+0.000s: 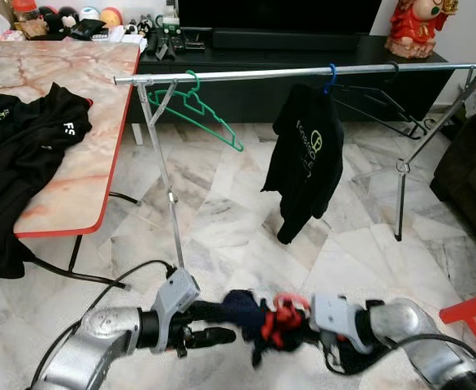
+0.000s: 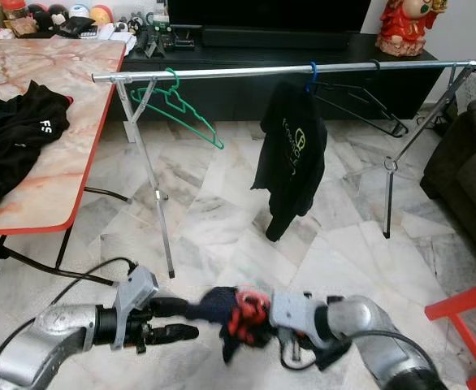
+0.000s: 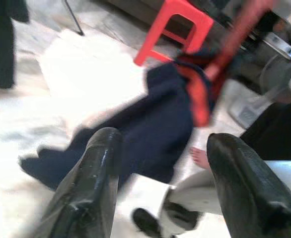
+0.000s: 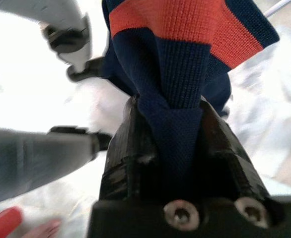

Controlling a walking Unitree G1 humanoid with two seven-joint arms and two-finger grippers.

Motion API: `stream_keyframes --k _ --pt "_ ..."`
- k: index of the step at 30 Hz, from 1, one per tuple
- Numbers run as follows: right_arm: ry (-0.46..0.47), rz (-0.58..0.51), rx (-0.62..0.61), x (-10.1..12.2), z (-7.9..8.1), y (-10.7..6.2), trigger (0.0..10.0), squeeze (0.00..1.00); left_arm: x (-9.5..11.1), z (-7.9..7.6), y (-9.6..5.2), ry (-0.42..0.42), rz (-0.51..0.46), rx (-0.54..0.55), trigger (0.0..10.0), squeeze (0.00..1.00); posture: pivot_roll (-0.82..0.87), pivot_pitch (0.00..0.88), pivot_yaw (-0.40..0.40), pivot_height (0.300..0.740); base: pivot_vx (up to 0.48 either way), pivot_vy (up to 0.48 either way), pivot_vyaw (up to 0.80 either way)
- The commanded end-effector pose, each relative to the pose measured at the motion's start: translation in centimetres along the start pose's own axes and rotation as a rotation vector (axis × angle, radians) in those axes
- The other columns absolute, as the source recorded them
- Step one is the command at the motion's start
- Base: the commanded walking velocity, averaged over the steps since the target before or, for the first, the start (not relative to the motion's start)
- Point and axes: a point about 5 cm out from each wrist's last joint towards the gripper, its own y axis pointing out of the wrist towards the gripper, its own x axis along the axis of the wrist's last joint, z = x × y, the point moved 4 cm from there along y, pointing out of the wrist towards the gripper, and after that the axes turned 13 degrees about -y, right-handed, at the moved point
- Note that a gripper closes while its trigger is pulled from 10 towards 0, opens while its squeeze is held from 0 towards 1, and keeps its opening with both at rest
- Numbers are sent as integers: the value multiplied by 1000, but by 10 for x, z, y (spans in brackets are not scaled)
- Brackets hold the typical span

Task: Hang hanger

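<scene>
Low in front of me my right gripper (image 4: 178, 144) is shut on a navy knit garment (image 1: 244, 311) with an orange band (image 4: 185, 20); the cloth is bunched between its fingers (image 4: 130, 148). My left gripper (image 1: 226, 321) is open just left of the bundle, its fingers (image 3: 93, 183) short of the navy cloth (image 3: 155, 119). Ahead stands a metal clothes rail (image 1: 303, 73). On it hang an empty green hanger (image 1: 209, 118), a black hoodie (image 1: 307, 158) on a blue hanger, and bare black hangers (image 1: 384, 110).
A marble-topped table (image 1: 84, 130) with a red edge stands at the left, with a black garment (image 1: 19, 154) on it. A dark sofa (image 1: 473, 171) and a red stool (image 1: 473, 313) are at the right, with a TV cabinet (image 1: 303, 41) behind the rail. A bare foot (image 3: 200, 156) is nearby.
</scene>
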Motion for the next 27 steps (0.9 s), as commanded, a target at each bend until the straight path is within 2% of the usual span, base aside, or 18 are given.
stream_keyframes --k 1,3,7,11,13,17,18,23,27 --pt "-18 -4 36 -3 3 -2 0 0 4 2 -3 25 -2 2 10000 1000 15 98 -84 740 0 0 0" --pt "-24 -7 60 -4 5 -2 0 0 8 1 -4 30 -9 -11 10000 1000 18 84 -88 740 0 0 0" --pt "-25 -28 34 1 -1 3 0 0 -5 4 -3 40 60 -13 10000 1000 20 81 -87 740 0 0 0" --pt "-52 -90 51 17 -3 13 0 0 -28 -6 8 38 151 -66 10000 1000 25 74 -90 740 0 0 0" --pt "-69 -97 56 20 -4 14 0 0 -34 -7 13 70 184 -60 10000 1000 28 76 -92 740 0 0 0" --pt "-86 -125 64 28 -8 14 0 0 -28 -4 26 128 138 -13 10000 1000 30 91 -100 740 0 0 0" --pt "-93 -128 67 30 -8 14 0 0 -26 -5 28 119 126 -20 10000 0 23 95 -101 740 0 0 0" --pt "-105 -131 81 31 -7 15 0 0 -22 -6 26 101 123 -47 10000 0 29 105 -107 740 0 0 0" --pt "-104 -145 80 34 -7 16 0 0 -24 -17 27 83 138 -134 10000 0 30 114 -103 740 0 0 0"
